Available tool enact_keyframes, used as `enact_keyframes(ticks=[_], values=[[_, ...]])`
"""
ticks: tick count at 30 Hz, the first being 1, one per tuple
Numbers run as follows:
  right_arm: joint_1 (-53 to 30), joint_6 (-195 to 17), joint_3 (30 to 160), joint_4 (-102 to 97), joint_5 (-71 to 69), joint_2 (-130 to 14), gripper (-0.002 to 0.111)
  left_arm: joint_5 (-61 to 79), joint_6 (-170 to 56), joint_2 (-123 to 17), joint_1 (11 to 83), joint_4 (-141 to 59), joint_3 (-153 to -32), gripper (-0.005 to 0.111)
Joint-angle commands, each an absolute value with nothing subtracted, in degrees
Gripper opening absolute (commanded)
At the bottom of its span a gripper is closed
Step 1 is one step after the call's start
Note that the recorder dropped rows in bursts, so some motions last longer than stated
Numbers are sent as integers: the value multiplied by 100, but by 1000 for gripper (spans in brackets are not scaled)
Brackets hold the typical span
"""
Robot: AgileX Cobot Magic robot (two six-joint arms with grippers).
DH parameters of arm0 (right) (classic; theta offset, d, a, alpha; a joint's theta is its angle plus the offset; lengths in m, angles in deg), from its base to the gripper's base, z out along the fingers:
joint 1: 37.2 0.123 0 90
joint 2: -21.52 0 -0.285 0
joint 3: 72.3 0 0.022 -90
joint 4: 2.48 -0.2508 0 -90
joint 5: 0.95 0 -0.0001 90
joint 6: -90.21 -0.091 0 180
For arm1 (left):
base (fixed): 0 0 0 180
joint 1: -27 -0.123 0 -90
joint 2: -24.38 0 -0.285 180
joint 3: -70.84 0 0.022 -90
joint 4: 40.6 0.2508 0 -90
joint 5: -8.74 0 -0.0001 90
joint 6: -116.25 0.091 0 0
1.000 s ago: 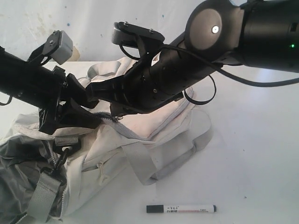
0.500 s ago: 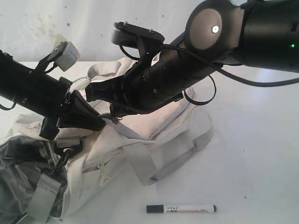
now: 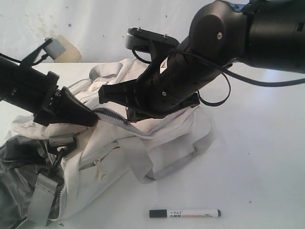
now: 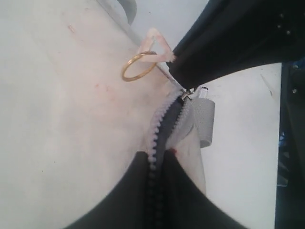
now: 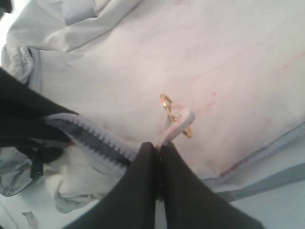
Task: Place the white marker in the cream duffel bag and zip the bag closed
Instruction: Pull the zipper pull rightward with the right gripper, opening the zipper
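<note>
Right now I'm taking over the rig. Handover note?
Grippers: left gripper shut on the zipper of the cream duffel bag; right gripper shut on the fabric loop carrying the gold ring.
Marker: the white marker lies on the table in front of the bag, apart from it, held by nothing.
Done: both grippers grip at the zipper; how far it is open I can't tell.
Left: marker into bag, zip closed.
</note>
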State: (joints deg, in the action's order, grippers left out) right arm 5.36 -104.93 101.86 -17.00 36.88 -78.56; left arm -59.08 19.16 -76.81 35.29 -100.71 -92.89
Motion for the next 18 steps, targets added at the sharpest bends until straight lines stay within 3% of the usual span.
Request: enact_keyframes(ticks=[1, 18], values=[[368, -10570, 10163, -1457, 3862, -7835, 0, -5881, 1211, -7314, 3345, -10182, -9266, 0], [-790, -10546, 10163, -905, 3889, -7835, 0, -5987, 365, -6863, 3331, -9558, -9266, 0]])
